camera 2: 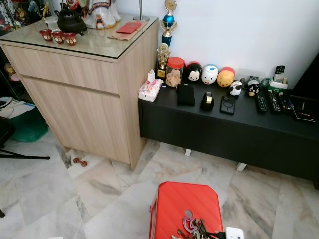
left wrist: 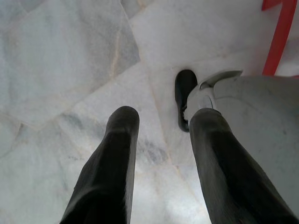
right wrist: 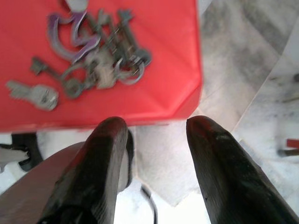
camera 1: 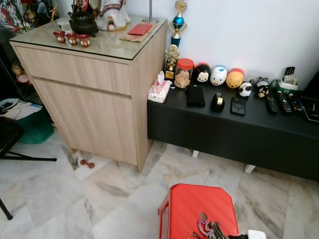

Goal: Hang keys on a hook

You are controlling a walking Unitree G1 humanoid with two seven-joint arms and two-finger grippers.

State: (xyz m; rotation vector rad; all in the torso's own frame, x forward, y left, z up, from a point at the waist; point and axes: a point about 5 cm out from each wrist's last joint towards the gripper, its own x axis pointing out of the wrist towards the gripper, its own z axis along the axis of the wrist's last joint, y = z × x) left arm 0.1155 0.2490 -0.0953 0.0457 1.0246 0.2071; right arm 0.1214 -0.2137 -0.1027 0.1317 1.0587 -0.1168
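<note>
My right hand (right wrist: 154, 128) hangs with its fingers spread wide and nothing between them, just short of the red stool (camera 1: 199, 204). The keys (right wrist: 93, 56) lie in a loose bunch on the stool's top, near its edge. My left hand (left wrist: 161, 121) is also open wide, above the marble floor (camera 1: 114, 194). Farther off, a low black counter (camera 1: 224, 124) carries a tissue pack (camera 1: 159, 91), round toy figures (camera 1: 218, 75) and remotes (camera 1: 284, 102). A wooden cabinet (camera 1: 94, 94) stands beside it against the white wall (camera 1: 249, 30). I can read no writing.

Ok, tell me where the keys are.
The keys lie on the red stool on the floor before the robot, just ahead of the open right gripper.
</note>
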